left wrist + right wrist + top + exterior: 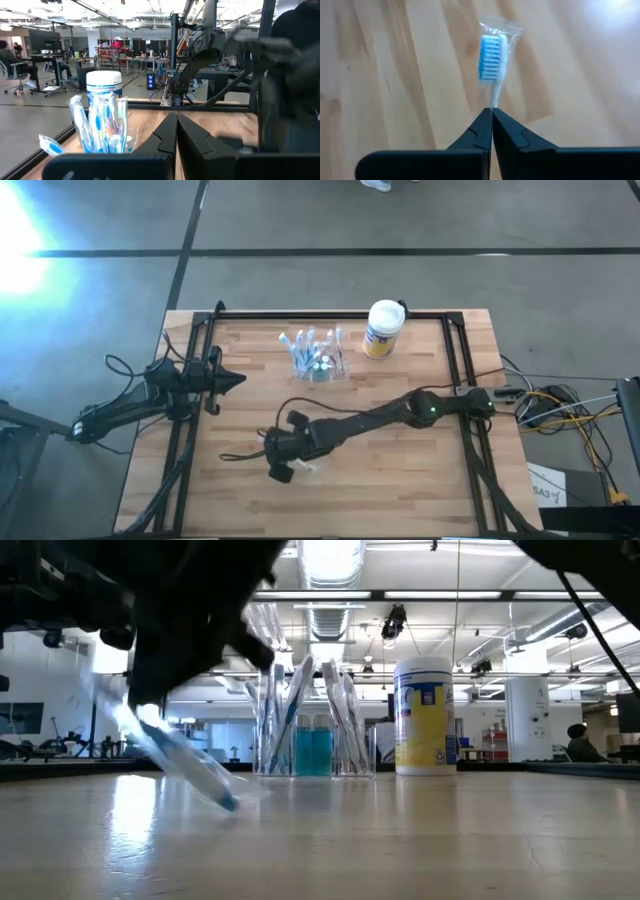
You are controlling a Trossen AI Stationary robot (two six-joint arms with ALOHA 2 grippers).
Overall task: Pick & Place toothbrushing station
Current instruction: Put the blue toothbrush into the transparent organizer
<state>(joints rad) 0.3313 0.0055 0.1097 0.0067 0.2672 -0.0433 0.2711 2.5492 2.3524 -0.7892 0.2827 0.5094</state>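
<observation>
The right gripper (491, 116) was down over the lower middle of the wooden table (420, 480), its jaws pinched shut on the thin white neck of a blue-bristled toothbrush in a clear wrapper (492, 57) — the brush head stuck out just past the fingertips. From table height the wrapped toothbrush slanted down, its blue tip at or just above the wood; I could not tell which. The left gripper (232, 380) waited at the table's left edge with its jaws closed on nothing. The toothbrushing station, a small clear plastic holder stuffed with upright wrapped toothbrushes (318, 355), stood in the upper middle of the overhead frame. Just to its right — apart, not touching — stood a white cylindrical canister with a yellow and blue label (383, 328).
</observation>
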